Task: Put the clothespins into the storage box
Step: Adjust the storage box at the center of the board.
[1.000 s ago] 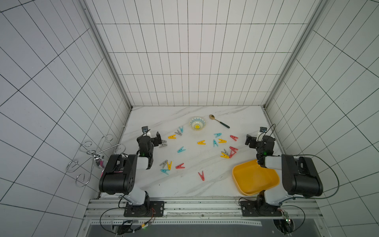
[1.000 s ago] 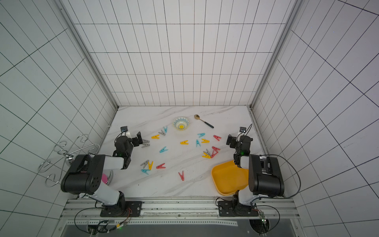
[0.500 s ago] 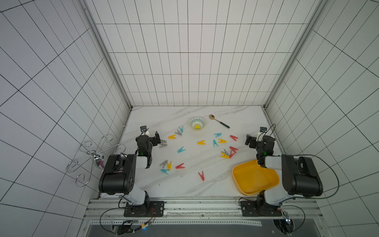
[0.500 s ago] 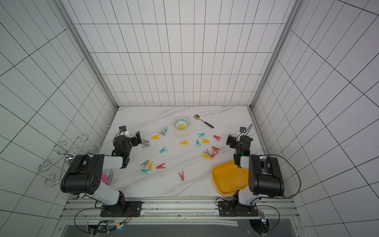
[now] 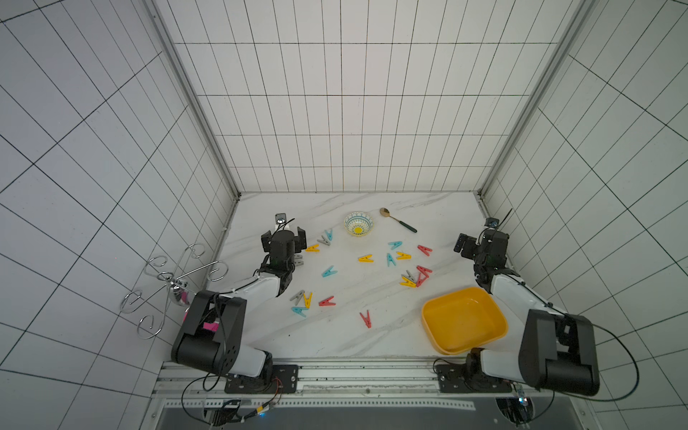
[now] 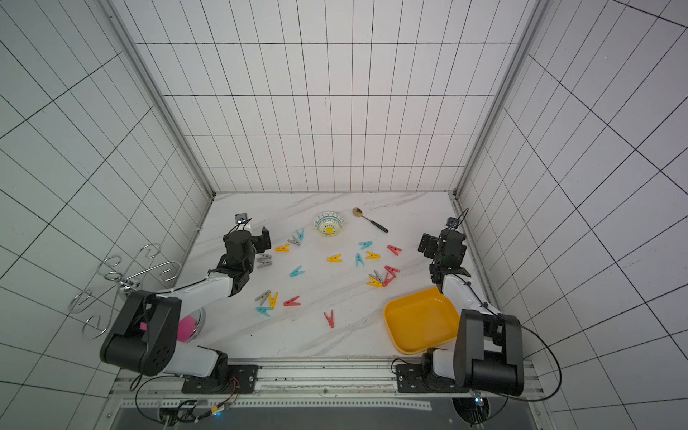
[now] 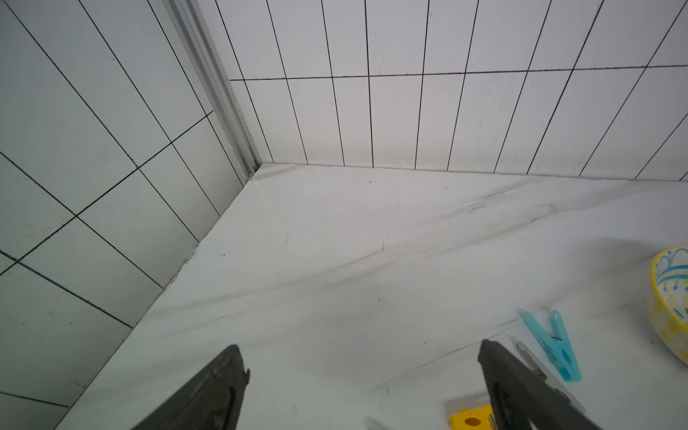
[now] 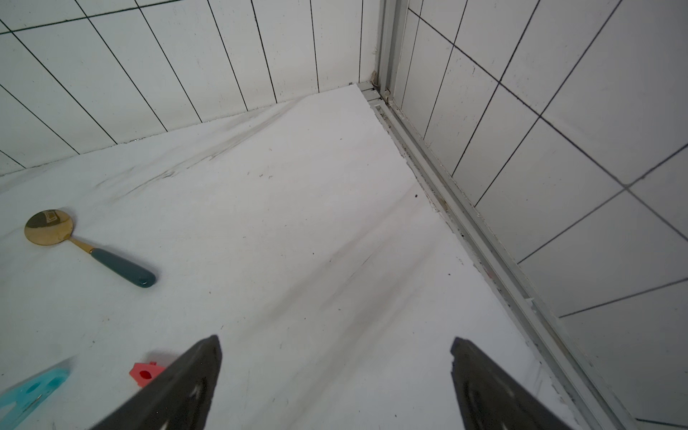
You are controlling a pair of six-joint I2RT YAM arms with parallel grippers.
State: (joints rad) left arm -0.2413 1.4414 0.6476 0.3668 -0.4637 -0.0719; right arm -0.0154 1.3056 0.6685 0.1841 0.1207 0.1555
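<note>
Looks like the very start: no pegs (image 5: 366, 319) in the box (image 5: 428, 316), all lying flat, scattered over the table (image 5: 372, 342) between the two grippers. Box empty, at the table's front right corner.

Left gripper (image 5: 283, 237) spread wide and empty, low over the table's left side. Grey pair (image 6: 264, 260) just beside it, yellow peg (image 5: 312, 248) near. Right gripper (image 5: 480, 242) spread wide too, holding nothing, close to the table's right edge, with a red peg (image 5: 424, 249) nearest. Bowl (image 5: 359, 223) and spoon (image 5: 397, 220) at the back, to be left alone.

Next, probably: choose one peg per gripper, tip down over it, straddle its narrow width, then pinch. Calls for care at the overlapping cluster (image 5: 413, 277) near the box — better to take loose singles first. Long carry to the box for the left gripper, short for the right.
</note>
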